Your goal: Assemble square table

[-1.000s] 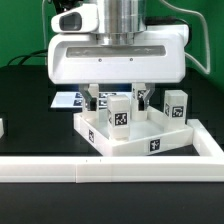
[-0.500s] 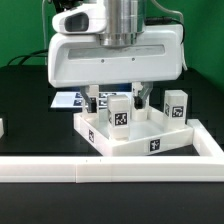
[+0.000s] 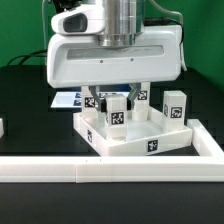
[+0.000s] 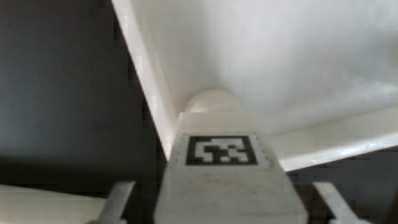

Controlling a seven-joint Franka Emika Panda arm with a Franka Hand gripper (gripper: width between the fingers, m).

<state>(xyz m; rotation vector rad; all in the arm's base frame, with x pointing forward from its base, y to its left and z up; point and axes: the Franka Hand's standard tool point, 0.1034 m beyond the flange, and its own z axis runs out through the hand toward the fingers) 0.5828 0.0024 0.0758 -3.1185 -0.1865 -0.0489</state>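
On the black tabletop [image 3: 25, 110], the claw [image 3: 117, 103] grips 1 leg [image 3: 117, 113] over the square table [image 3: 150, 140].

No words, brand names or numbers can be read in either view. Only black-and-white square marker tags are seen, and their patterns cannot be decoded by eye. In the exterior view one tag is carried on the front edge of the square table [image 3: 152, 146], and one on the leg [image 3: 117, 112] that stands between the gripper fingers. Another tag is shown on a second leg [image 3: 176, 105] at the exterior view's right. Part of a printed tag is seen on the marker board [image 3: 70, 99] behind. In the wrist view one tag is seen on the held leg [image 4: 224, 150], slightly blurred.
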